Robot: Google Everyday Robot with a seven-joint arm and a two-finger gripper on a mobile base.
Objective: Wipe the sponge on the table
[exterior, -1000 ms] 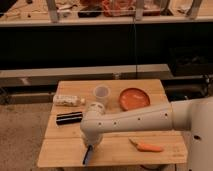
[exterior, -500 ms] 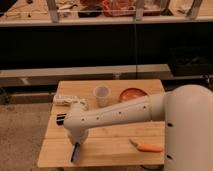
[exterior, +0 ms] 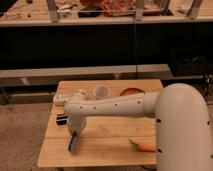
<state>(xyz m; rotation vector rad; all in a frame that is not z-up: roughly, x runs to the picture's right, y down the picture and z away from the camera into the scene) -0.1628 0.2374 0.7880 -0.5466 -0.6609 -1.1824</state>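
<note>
The light wooden plank table [exterior: 107, 150] fills the lower middle of the camera view. My white arm reaches over it from the right, and my gripper [exterior: 75, 136] points down near the table's front left. It is shut on the sponge [exterior: 73, 143], a small dark slab with a bluish-grey face. The sponge hangs tilted from the gripper, its lower end at the tabletop.
A black bar-shaped block [exterior: 61, 118] lies just left of my wrist. A white object [exterior: 63, 98], a pale cup [exterior: 101, 91] and an orange plate [exterior: 132, 92] stand along the far edge. An orange carrot-like piece [exterior: 143, 146] lies front right. A dark shelf unit stands behind.
My arm has swept left across the table with the sponge in the gripper, from the front middle to the front left. The arm now covers more of the right side.
</note>
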